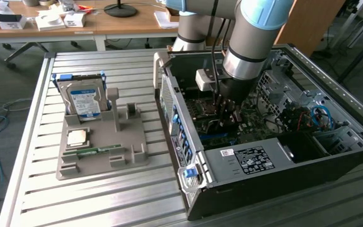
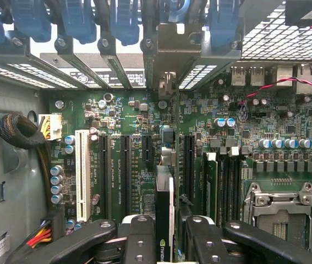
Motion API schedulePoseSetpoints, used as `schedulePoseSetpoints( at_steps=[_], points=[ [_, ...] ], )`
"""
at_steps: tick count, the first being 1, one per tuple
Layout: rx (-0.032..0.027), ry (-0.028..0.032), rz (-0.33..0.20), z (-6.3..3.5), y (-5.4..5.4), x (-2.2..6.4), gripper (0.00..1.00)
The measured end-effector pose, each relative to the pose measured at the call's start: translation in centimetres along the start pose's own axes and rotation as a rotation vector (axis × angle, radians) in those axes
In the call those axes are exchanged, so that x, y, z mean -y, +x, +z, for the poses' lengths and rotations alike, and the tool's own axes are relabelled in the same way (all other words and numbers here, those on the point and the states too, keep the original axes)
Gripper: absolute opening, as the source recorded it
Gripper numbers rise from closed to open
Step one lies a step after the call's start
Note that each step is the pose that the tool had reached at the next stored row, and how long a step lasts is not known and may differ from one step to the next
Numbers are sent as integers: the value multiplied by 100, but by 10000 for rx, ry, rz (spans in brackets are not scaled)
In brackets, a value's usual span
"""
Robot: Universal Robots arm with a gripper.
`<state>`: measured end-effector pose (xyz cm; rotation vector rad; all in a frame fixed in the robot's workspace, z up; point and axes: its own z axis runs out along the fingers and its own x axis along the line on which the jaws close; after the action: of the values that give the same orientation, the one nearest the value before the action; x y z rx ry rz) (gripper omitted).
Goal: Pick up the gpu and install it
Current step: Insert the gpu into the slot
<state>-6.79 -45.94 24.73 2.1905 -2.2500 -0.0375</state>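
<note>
**Inside the open case: gpu held edge-on over the slots**

Within the computer case (image 1: 276,187), the gripper (image 2: 164,234) hangs low over the motherboard (image 2: 117,118), its fingers (image 2: 139,239) pinching the gpu (image 2: 165,212) from both sides. The card stands on edge, running between two dark expansion slots (image 2: 127,170) towards the rear bracket openings. Whether its connector edge has entered a slot cannot be told.

The pick-up looks done, and the step in hand is likely the install. Seating the card calls for its edge to sit square over one slot, its metal end in line with a rear opening, and a straight push without tilt.

A small pale emblem on the card's edge may be a maker's mark. White print beside the slots is too fine to read. In the exterior view, the case's white sticker (image 1: 252,161) and the hard drive (image 1: 83,100) with its blue label on the grey tray (image 1: 134,158) carry no legible words.
</note>
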Motion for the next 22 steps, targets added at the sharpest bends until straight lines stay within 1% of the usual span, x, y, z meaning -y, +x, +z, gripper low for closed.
schedulePoseSetpoints(
  at_steps=[5, 6, 7, 8, 9, 14, 18, 22],
  points=[
    [0, -3, 0, 0, 0, 0, 26],
    [1, -7, 4, 0, 0, -3, 27],
    [-2, -1, 3, 0, 0, -2, 33],
    [0, 0, 3, 0, 0, -2, 33],
    [0, 0, 2, 0, 0, -1, 40],
    [-1, 0, 0, -7, 0, 0, 40],
    [-1, 0, 1, -59, -1, -1, 40],
    [0, 0, 0, -140, -2, -3, 40]
  ],
)
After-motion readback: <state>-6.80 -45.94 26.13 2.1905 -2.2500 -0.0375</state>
